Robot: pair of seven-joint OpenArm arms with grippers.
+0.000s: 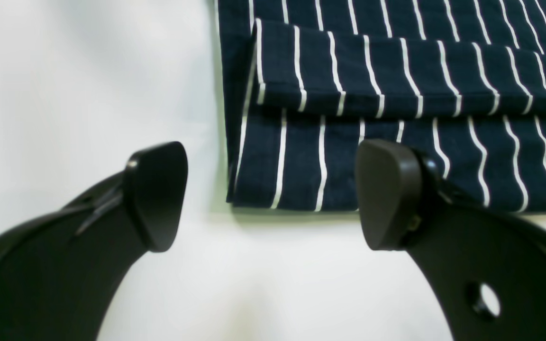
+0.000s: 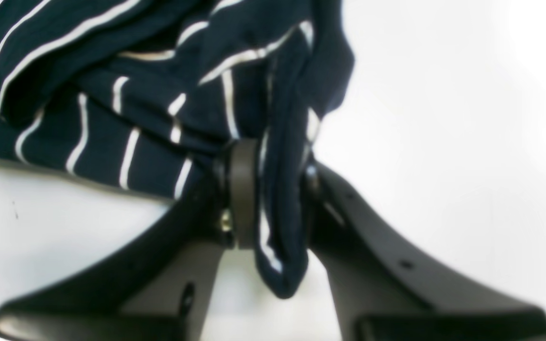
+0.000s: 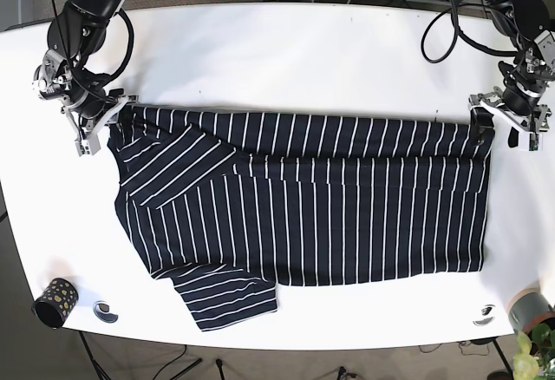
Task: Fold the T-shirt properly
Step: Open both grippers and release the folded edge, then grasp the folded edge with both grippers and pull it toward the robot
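The shirt (image 3: 303,198) is spread on the table (image 3: 286,59). A bunched corner is clamped between the right gripper (image 2: 273,189) fingers. The left gripper (image 1: 270,194) fingers are spread apart, with the shirt's folded corner just beyond their tips.

Base view looks straight down from high above onto the whole white table (image 3: 286,59), far enough out to take in all four table edges and both arms.

Left wrist view sits just behind the left gripper (image 1: 270,194), looking past its two fingers at the table close up; it frames a folded corner of the T-shirt (image 1: 396,85). The same corner lies near the table's right edge in the base view, by the left gripper (image 3: 503,124).

Right wrist view sits just behind the right gripper (image 2: 273,189), very near and blurred, facing bunched cloth of the T-shirt (image 2: 112,94); the base view shows that spot near the table's left edge, at the right gripper (image 3: 108,118).
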